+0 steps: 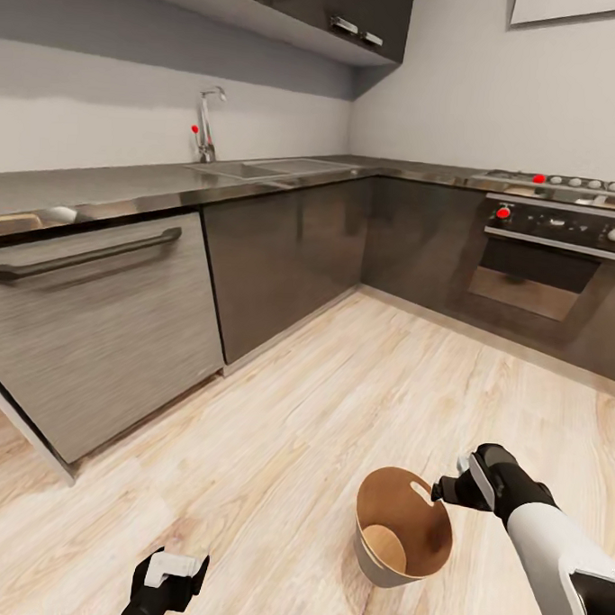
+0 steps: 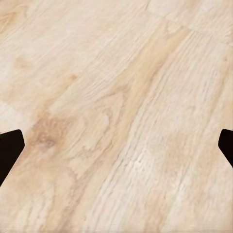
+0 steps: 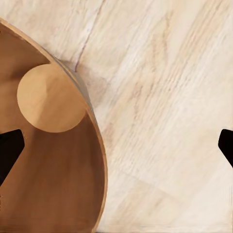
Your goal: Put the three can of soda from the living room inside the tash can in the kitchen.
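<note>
Two claws hang open and empty; right claw (image 1: 448, 489) just beside the tash can (image 1: 402, 527) on the kitchen floor (image 1: 320, 407); likely light, stiff cardboard, best held by its rim; left claw (image 1: 170, 582) low.

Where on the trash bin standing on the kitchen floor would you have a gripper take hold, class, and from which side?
Grip the rim of the trash bin at the oval slot handle, coming from above on the right gripper side. The bin stands upright and open-topped, so its thin wall fits between the fingers.
</note>
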{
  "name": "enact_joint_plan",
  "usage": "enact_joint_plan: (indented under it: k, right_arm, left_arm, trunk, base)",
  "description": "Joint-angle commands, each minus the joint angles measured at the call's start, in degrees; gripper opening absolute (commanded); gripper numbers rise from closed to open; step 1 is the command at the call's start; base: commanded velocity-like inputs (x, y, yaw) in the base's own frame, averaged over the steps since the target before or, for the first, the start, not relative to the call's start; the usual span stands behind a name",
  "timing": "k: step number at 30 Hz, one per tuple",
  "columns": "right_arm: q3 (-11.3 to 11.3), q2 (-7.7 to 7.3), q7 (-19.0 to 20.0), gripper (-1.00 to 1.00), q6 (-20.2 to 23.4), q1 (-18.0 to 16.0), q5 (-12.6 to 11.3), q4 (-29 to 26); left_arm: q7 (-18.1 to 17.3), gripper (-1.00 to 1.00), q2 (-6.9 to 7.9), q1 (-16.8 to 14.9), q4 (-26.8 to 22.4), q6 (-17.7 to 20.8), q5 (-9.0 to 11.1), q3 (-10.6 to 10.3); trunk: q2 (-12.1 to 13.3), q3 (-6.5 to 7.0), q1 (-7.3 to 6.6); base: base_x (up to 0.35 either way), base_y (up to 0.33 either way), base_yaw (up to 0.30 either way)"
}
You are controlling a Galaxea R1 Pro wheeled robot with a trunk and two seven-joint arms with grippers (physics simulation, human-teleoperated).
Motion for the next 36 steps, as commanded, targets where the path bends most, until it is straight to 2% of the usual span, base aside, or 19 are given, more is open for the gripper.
enact_joint_plan:
  k: [1,3,8,28,36]
  right_arm:
    - [0.6,0.02,0.1,1.0,1.6,-0.8,0.1,0.3]
    - [1.3,-0.05,0.2,1.0,4.0,-2.1,0.1,1.0]
    - [1.7,-0.21,0.3,1.0,5.6,-3.1,0.1,2.1]
    - [2.1,-0.37,1.5,1.0,5.8,-3.3,0.1,3.5]
    - [2.1,-0.26,1.4,1.0,5.7,-3.3,0.1,3.5]
  left_arm:
    - [0.0,1.0,0.0,0.0,0.0,0.0,0.0,0.0]
    - [0.0,1.0,0.0,0.0,-0.1,0.0,0.0,0.0]
    - [0.0,1.0,0.0,0.0,-0.1,0.0,0.0,0.0]
    - [0.0,1.0,0.0,0.0,-0.1,0.0,0.0,0.0]
    - [0.0,1.0,0.0,0.0,-0.6,0.0,0.2,0.1]
  trunk:
    - [0.0,-0.23,0.02]
    - [0.0,-0.67,0.07]
    - [-0.1,-1.78,0.2]
    - [-0.4,-6.21,0.72]
    - [-0.4,-6.21,0.72]
  base:
    - [0.0,0.0,0.0]
    - [0.0,0.0,0.0]
    - [0.0,0.0,0.0]
    - [0.0,0.0,0.0]
    - [0.0,0.0,0.0]
